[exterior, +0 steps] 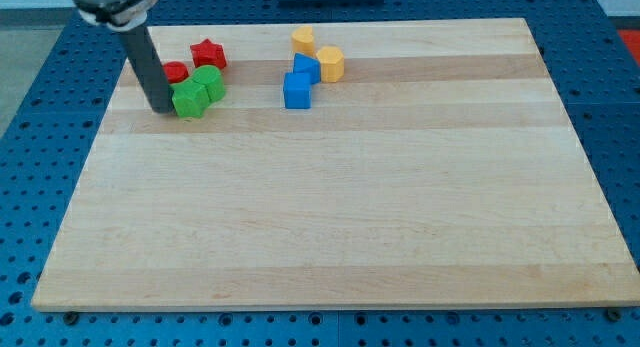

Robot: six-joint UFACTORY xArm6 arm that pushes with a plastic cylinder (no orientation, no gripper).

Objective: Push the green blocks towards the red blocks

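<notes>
My tip (163, 109) rests on the wooden board at the view's upper left, touching the left side of a green star-shaped block (189, 100). A second green block, rounded (209, 82), sits just up and right of it, touching it. A red round block (176, 72) lies directly above the green star, partly hidden behind the rod. A red star-shaped block (208, 54) lies further up and right, close to the rounded green block.
Two blue blocks (297, 90) (306, 67) and two yellow blocks (331, 63) (303, 39) cluster at the top middle. The board's top edge (400, 21) runs just above the blocks; its left edge (100, 137) is near the rod.
</notes>
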